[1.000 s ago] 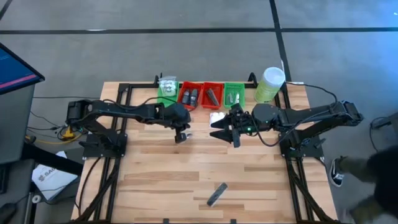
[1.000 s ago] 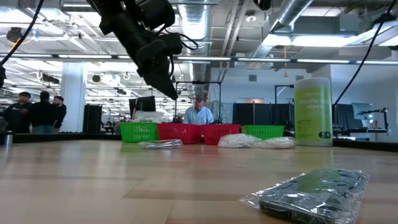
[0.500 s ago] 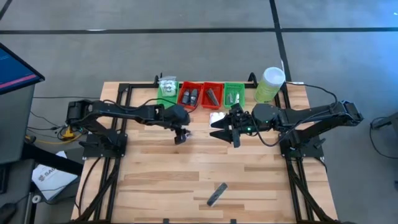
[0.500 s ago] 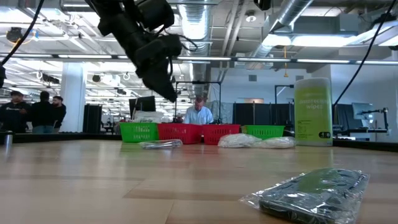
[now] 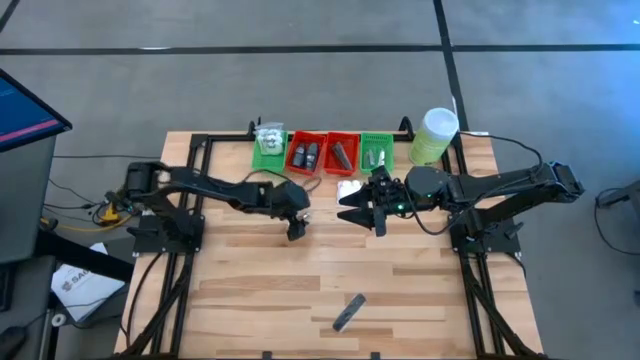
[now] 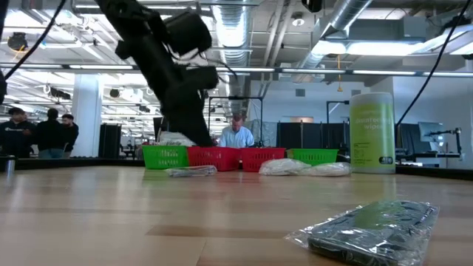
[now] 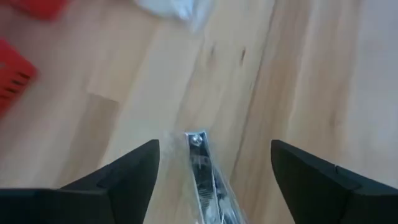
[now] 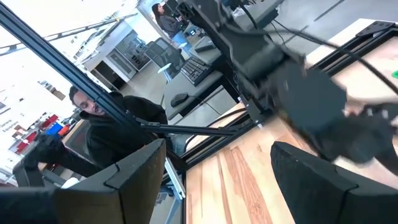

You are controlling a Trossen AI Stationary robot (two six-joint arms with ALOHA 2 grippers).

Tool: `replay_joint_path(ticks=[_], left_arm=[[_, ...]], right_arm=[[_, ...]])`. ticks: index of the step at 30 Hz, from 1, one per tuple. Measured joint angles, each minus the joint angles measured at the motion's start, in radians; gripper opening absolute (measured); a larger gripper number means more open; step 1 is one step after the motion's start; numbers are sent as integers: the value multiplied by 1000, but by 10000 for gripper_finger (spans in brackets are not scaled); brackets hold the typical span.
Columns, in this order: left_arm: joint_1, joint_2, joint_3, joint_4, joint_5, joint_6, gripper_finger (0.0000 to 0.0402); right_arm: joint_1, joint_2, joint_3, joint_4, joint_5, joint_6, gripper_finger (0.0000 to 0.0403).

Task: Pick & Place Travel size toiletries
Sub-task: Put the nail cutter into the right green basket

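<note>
A small silvery clipper in a clear wrapper (image 7: pixel 200 165) lies flat on the wooden table, also visible in the low view (image 6: pixel 191 171). My left gripper (image 7: pixel 214 180) is open just above it, one finger on either side, not touching it; in the high view it is at the table's middle (image 5: pixel 296 228). My right gripper (image 5: pixel 362 210) hangs open next to two white soft packets (image 5: pixel 348 188) that lie on the table. A dark bar in a plastic wrapper (image 5: pixel 348 311) lies near the front edge.
Two green trays (image 5: pixel 268 146) (image 5: pixel 376 150) and two red trays (image 5: pixel 305 152) (image 5: pixel 342 152) stand in a row at the far edge, with small items in them. The pale green canister (image 5: pixel 435 135) stands to their right. People stand in the room behind.
My left gripper has gone down toward the table and a little toward the near edge, onto the place of the silvery clipper, and it has opened. The clipper has stayed where it lay.
</note>
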Motion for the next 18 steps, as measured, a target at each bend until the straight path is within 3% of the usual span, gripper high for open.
replay_joint_path(ticks=[8,18], left_arm=[[-51,77,1,-7,-170,-1,315],[-21,79,1,6,-124,-1,333]], right_arm=[[4,0,0,-1,-1,28,281],[3,0,0,-4,-1,30,281]])
